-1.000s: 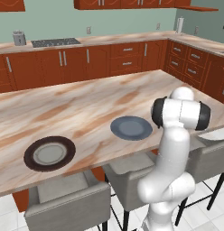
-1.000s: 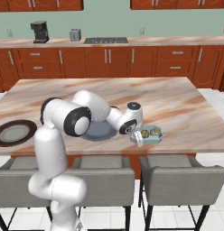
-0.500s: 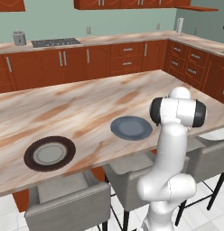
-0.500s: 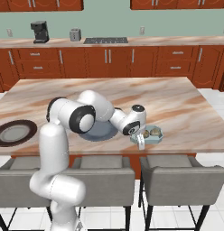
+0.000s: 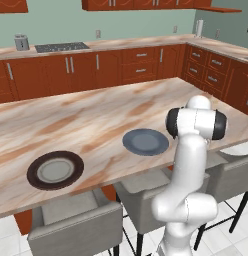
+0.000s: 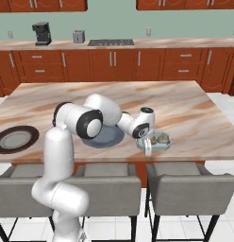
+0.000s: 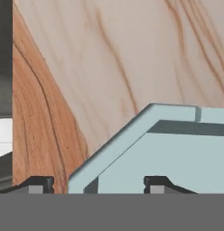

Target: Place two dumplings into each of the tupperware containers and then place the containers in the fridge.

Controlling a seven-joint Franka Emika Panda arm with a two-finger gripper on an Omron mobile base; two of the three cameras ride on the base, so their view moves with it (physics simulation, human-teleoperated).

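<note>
The arm reached low over the near edge of the marble-patterned worktop, with the tool set down at the front left corner of a pale blue tupperware container. That container sat close to the worktop's front edge, just right of the round grey-blue plate, and carried two tan dumplings side by side inside it. In the hand view the tool's two dark fingertips straddled the container's wall: one tip stood outside the tub over the bare worktop, the other inside it against the pale floor. The jaws were partly apart with the wall between them; whether the tips pressed on the wall could not be told. A dark-rimmed round plate lay far to the left on the same worktop, well apart from the container. In the left base view the grey-blue plate lay just left of the arm's white elbow and the dark-rimmed plate nearer the left end. Reddish-brown cabinets ran along the back wall, with a coffee machine on top.
</note>
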